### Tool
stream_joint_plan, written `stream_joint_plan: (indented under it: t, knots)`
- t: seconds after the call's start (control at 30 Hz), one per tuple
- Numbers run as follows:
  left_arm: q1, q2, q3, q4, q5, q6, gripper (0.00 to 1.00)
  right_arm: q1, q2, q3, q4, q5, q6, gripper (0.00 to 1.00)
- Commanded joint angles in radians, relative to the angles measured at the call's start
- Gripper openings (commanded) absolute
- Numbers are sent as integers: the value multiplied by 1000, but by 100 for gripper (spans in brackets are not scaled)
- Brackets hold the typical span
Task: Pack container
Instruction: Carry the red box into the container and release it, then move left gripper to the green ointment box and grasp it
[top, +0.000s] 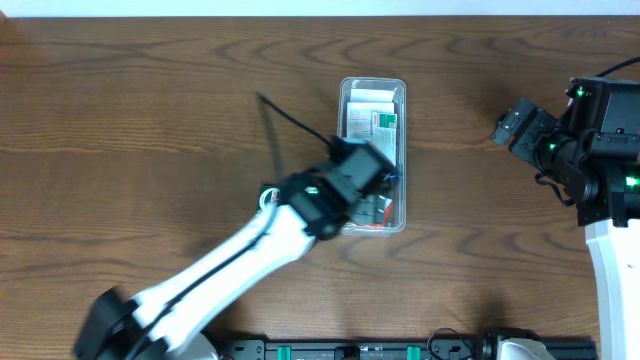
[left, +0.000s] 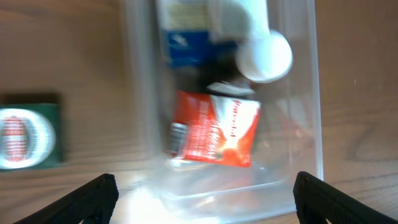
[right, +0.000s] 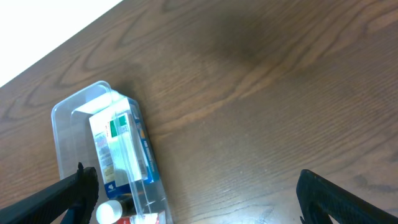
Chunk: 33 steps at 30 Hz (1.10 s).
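Observation:
The clear plastic container (top: 398, 100) lies lengthwise in the middle of the table. It holds a white and blue box (top: 368, 118), a white-capped tube (left: 263, 56) and a red packet (left: 216, 127). My left gripper (top: 372, 195) hovers over the container's near end, open and empty; in the left wrist view its fingers (left: 205, 200) straddle the tub (left: 314, 93). My right gripper (top: 506, 126) is open and empty at the right, well away from the container, which shows at the left of the right wrist view (right: 62, 134).
A small green box (left: 28, 135) lies on the table just left of the container, partly hidden under my left arm in the overhead view (top: 266, 194). A black cable loops in the air from the left gripper back to the left arm.

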<state>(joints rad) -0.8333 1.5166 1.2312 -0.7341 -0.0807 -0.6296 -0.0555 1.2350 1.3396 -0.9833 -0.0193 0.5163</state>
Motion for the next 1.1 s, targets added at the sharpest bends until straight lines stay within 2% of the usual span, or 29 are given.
stream_joint_plan:
  t: [0.0, 0.1, 0.23, 0.37, 0.53, 0.63, 0.73, 0.83, 1.07]
  knots:
    - [79, -138, 33, -43, -70, 81, 94, -3, -2, 2, -1, 0, 10, 99]
    - [169, -212, 32, -98, -85, 176, 100, -3, -2, 2, -1, 0, 10, 99]
    - [294, -218, 31, -193, -85, 291, 98, -3, -2, 2, -1, 0, 10, 99]
    - [415, -143, 13, -261, 7, 373, 98, -3, -2, 2, -1, 0, 10, 99]
    - [511, 15, -10, -243, 97, 373, 98, -3, -2, 2, -1, 0, 10, 99]
    - [532, 113, -10, -230, 100, 376, 98, -3, -2, 2, -1, 0, 10, 99]
    - [536, 209, -10, -230, 105, 431, 98, -3, -2, 2, -1, 0, 10, 99]
    - [536, 276, -10, -225, 174, 502, 98, -3, -2, 2, -1, 0, 10, 99]
    - [536, 354, -10, -183, 187, 534, 98, -3, -2, 2, -1, 0, 10, 99]
